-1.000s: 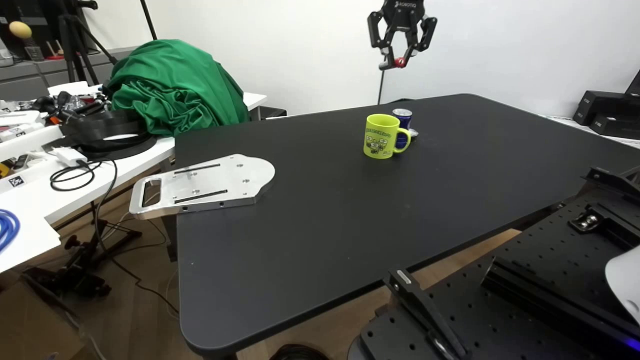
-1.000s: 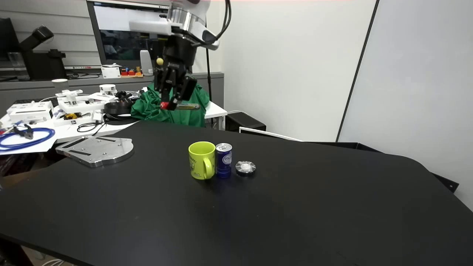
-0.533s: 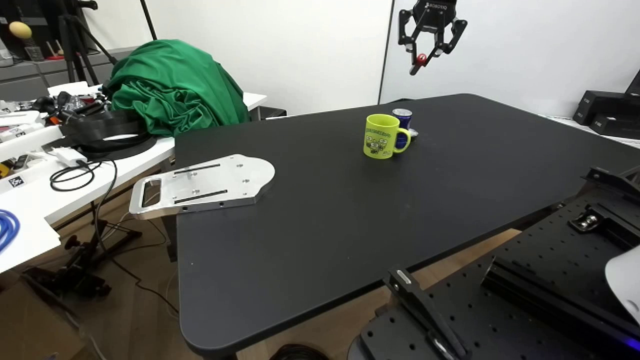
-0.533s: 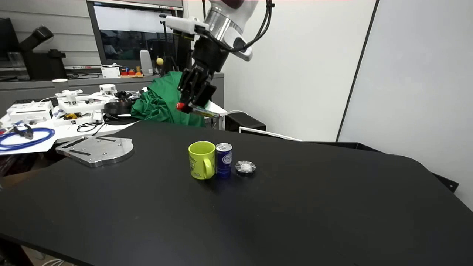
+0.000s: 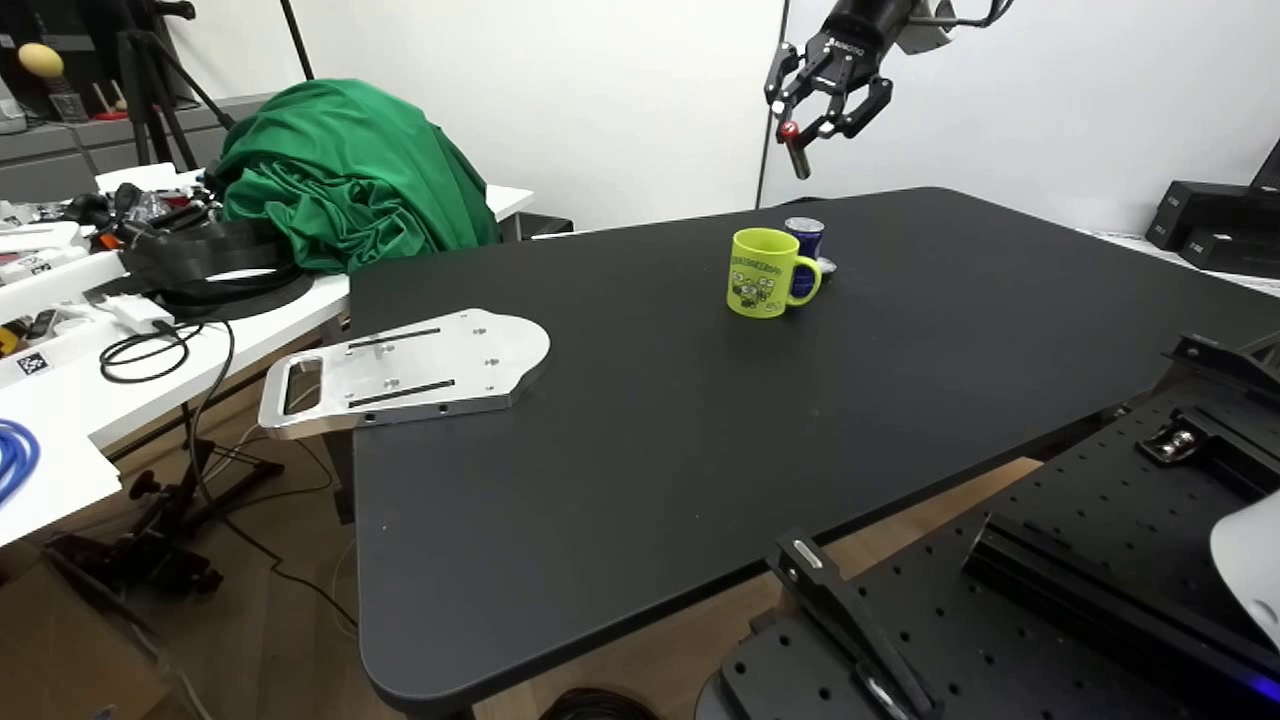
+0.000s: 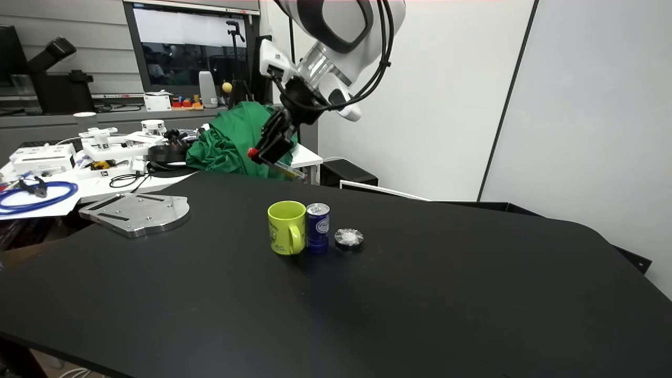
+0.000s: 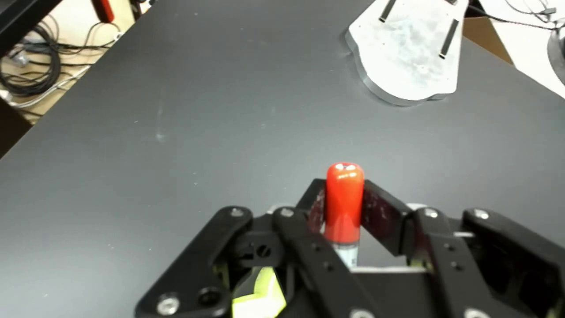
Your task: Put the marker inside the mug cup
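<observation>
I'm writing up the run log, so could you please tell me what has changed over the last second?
In an exterior view, the pincer has shifted right and slightly lower in the picture, and now leans more. The marker in its grip went with it, swinging from nearly level to a slant, red end higher. Nothing was newly grasped or released. The mug cup, blue can and metal plate stayed put.

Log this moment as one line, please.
tool: gripping marker | marker: tilted, aloft, outside mug | mug: upright beside blue can
</observation>
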You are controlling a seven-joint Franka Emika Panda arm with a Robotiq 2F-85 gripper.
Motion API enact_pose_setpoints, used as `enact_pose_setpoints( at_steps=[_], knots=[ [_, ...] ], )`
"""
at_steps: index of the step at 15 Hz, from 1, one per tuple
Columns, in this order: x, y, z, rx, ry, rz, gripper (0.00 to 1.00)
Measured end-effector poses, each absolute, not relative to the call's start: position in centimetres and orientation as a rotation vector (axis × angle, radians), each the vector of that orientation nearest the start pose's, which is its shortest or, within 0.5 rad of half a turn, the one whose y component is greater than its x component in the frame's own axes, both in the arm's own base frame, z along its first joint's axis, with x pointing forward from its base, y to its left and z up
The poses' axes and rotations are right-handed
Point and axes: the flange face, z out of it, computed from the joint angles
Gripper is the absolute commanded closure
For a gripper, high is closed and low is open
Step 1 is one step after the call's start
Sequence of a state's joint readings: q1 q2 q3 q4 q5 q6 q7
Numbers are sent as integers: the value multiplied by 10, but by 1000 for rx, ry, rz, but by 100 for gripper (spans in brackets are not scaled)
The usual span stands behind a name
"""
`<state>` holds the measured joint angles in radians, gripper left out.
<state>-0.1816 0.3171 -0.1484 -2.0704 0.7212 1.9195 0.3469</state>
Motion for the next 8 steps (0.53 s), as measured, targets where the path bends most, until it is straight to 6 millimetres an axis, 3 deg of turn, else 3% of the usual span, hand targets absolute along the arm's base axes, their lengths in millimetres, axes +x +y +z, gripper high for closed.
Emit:
enact_pose_setpoints(
  at_steps=[8],
  knots=[
    [542, -126, 227, -1858, 1452, 562, 94]
  ],
)
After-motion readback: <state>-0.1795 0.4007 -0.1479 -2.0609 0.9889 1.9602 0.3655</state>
